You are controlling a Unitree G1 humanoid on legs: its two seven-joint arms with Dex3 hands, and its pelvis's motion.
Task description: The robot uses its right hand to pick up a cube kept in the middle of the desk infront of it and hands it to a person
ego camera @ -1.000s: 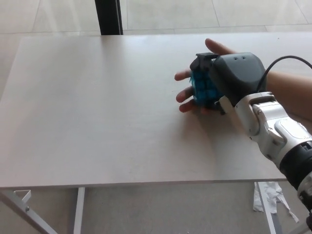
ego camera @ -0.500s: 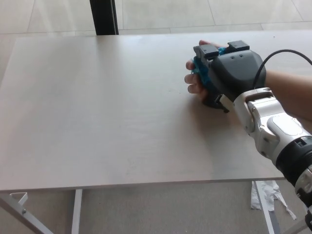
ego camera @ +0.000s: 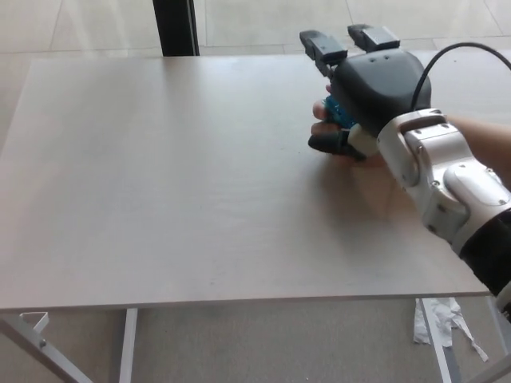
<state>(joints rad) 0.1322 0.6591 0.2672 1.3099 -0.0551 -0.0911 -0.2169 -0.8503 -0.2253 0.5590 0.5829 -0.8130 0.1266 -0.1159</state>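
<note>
The blue cube (ego camera: pixel 334 112) shows only as a small patch under my right hand (ego camera: pixel 374 89), over the desk's (ego camera: pixel 160 175) far right part. My right hand is open: two fingers (ego camera: pixel 322 45) stick out away from the cube and the thumb sits lower left. A person's hand (ego camera: pixel 320 112) lies beneath the cube, mostly hidden by my hand, and seems to cup it. The person's forearm (ego camera: pixel 484 140) comes in from the right edge. My left hand does not show.
A black post (ego camera: pixel 176 27) stands behind the desk's far edge. White desk legs (ego camera: pixel 128 343) and crumpled white paper (ego camera: pixel 444 321) are on the floor below the near edge. A black cable (ego camera: pixel 467 49) loops above my wrist.
My right hand has moved farther across the desk and its fingers have opened off the cube. The cube now rests with the person's hand. The camera view shifted slightly.
</note>
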